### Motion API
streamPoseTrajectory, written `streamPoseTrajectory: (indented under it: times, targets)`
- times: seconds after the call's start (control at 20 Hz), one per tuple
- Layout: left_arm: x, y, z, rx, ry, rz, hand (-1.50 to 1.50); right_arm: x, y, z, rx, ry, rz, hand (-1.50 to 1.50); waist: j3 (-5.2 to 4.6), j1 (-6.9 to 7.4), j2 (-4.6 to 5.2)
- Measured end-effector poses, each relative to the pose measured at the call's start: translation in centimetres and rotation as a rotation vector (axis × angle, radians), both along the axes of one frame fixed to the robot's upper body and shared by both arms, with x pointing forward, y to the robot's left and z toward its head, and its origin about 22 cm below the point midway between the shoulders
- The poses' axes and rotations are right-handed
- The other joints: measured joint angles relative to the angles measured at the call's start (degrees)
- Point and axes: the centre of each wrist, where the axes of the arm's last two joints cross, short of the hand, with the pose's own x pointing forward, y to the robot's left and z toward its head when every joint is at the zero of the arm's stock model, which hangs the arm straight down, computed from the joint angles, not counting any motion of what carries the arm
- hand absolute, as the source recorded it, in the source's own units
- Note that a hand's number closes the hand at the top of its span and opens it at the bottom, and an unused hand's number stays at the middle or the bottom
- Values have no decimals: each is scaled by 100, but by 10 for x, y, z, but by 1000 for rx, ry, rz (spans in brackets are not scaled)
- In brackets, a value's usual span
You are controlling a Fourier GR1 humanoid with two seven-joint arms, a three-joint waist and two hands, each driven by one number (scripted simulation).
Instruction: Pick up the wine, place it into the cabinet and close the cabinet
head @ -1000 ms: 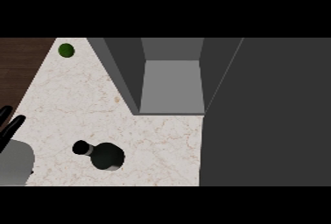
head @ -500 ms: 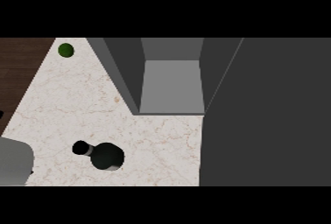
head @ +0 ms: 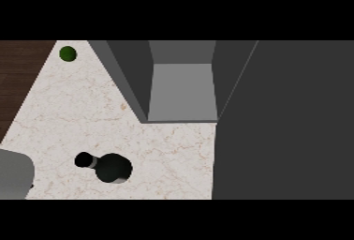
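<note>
Wine: the dark glass wine bottle [head: 110,168] stands on the pale marbled desk [head: 76,117], low and left of centre, seen almost from above; its black neck and cap point toward the view's left edge. Nothing touches it.
Cabinet: the grey open cabinet [head: 181,89] sits at the far middle of the desk, its mouth facing the bottle and its inside showing nothing. A large dark panel [head: 283,122] fills the right of the view; it is probably the swung-out door, though that cannot be told for sure.
Left arm: a grey forearm [head: 14,174] comes in at the lower left edge, just beside the bottle's neck. The left hand is not seen here, so whether it is open or closed cannot be told.
Right hand: it shows nowhere in the head view.
Other: a small round green fruit [head: 67,53] lies at the far left corner, well apart from the bottle and out of the path.
Step in hand: by my reading, the approach to the bottle; no grasp is made yet.
Doing it well: come at the bottle's body from the side, not the narrow neck, curl round it below the shoulder, and lift straight up so that it stays upright. Then carry it toward the cabinet mouth, keeping clear of the cabinet's left wall.
</note>
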Motion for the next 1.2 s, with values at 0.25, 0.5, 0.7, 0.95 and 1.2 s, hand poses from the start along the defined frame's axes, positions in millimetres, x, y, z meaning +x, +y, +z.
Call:
streamPoseTrajectory:
  times: [0.25,0.5,0.7,0.95,1.2]
  targets:
    - [8,-3,-17,27,3,-9,-150,1,-2,0,-6,-6,4,-150,1,-27,15]
    - [23,-6,-43,51,34,-25,-150,2,-2,-2,-1,-11,11,-150,0,-48,24]
    - [35,-11,-68,71,51,17,-150,3,-6,-2,-4,-27,5,-150,1,-63,29]
    - [44,-5,-104,108,58,97,-150,1,-7,-6,-1,-18,8,-150,-1,-62,28]
    - [51,-1,-141,131,83,117,-150,-1,-10,-8,0,-20,10,-150,-1,-57,28]
